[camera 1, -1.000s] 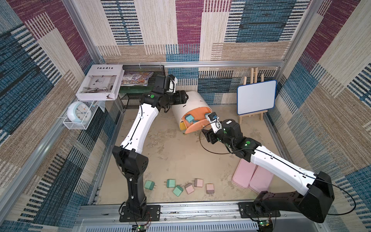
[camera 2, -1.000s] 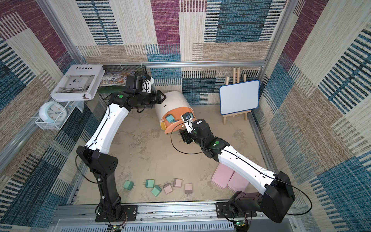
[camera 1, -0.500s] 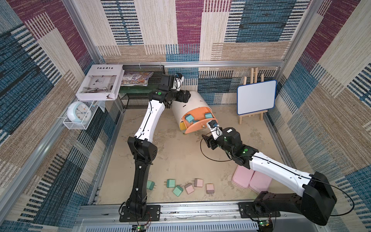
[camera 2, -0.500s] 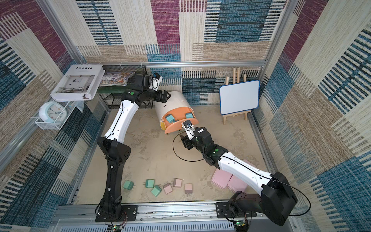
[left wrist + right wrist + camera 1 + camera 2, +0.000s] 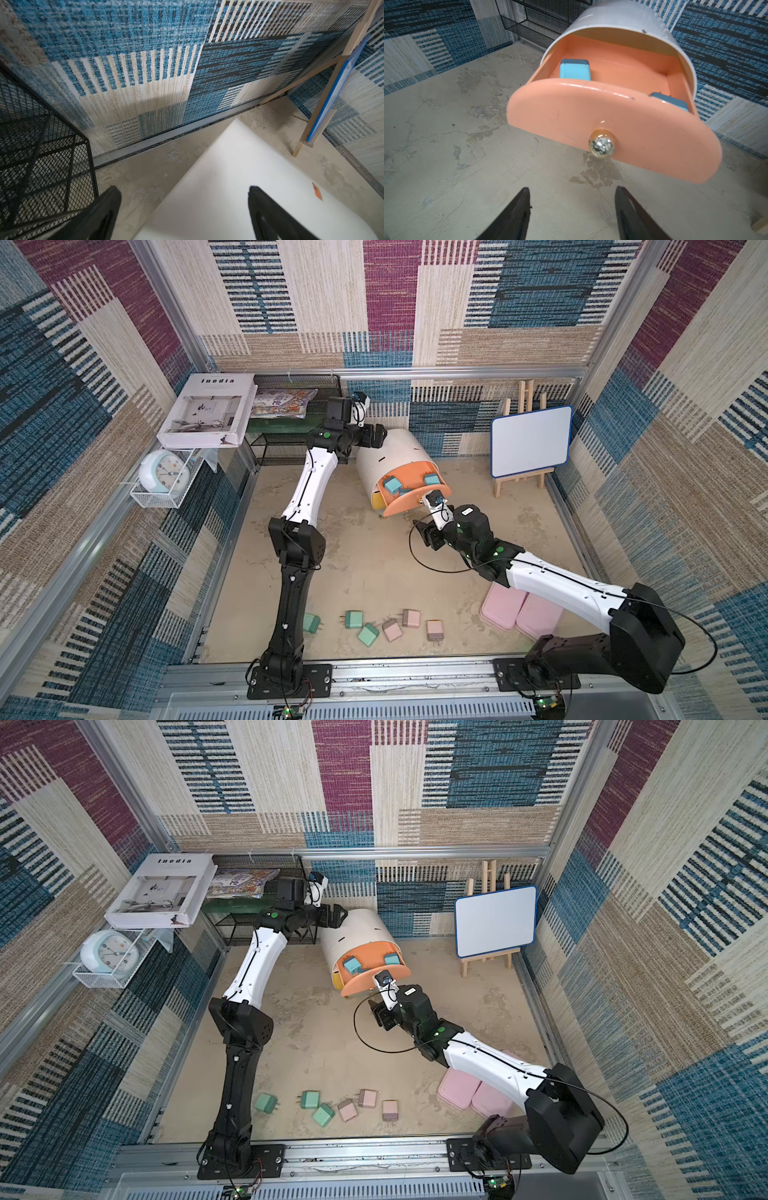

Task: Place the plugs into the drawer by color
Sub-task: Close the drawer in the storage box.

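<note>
Two blue plugs (image 5: 575, 69) show in the peach drawer (image 5: 612, 116); we see its knob (image 5: 601, 144) just ahead of our right gripper (image 5: 572, 188) (jaws apart, empty).

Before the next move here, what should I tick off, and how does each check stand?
1. Peach drawer pulled out, knob free: ok.
2. All blue plugs in it: cannot tell; two show clearly.
3. Left gripper open at the cabinet: ok, jaws wide over its white shell.
4. Right gripper empty: ok, open, short of the knob.
5. Green plugs and pink plugs sorted: not ok; three of each lie on the table.
</note>
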### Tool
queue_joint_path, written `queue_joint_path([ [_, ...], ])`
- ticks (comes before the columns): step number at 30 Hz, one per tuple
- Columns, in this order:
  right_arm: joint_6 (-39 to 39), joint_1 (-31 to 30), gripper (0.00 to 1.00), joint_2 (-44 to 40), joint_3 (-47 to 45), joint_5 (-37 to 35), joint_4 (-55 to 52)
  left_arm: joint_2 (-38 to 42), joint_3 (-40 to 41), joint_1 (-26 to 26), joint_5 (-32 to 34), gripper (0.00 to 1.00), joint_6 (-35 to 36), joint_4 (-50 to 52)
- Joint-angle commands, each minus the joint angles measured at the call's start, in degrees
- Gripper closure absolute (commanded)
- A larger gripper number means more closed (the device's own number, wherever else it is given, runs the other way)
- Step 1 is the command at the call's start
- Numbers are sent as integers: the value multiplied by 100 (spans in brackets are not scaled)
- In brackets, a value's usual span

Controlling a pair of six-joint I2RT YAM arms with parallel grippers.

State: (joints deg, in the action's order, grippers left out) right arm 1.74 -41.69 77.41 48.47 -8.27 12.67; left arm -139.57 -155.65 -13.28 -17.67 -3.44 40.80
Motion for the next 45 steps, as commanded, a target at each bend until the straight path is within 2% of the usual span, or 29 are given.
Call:
queue_joint_path([
  [1, -49, -22, 32, 100, 79, -7, 379, -69, 1, -8, -437, 1, -197, -187],
  [15, -24, 3, 32, 930, 856, -584, 712, -69, 303, 9, -880, 0, -415, -195],
  [22, -22, 36, 32, 1224, 1182, -798, 914, -40, 324, 1, -1028, 3, -469, -135],
  [34, -45, 257, 32, 2094, 2044, -545, 1218, 209, 577, -6, -1204, 8, -631, -152],
  [45, -247, 569, 32, 2327, 2244, -117, 1471, 652, 1129, -56, -1169, 12, -578, -47],
])
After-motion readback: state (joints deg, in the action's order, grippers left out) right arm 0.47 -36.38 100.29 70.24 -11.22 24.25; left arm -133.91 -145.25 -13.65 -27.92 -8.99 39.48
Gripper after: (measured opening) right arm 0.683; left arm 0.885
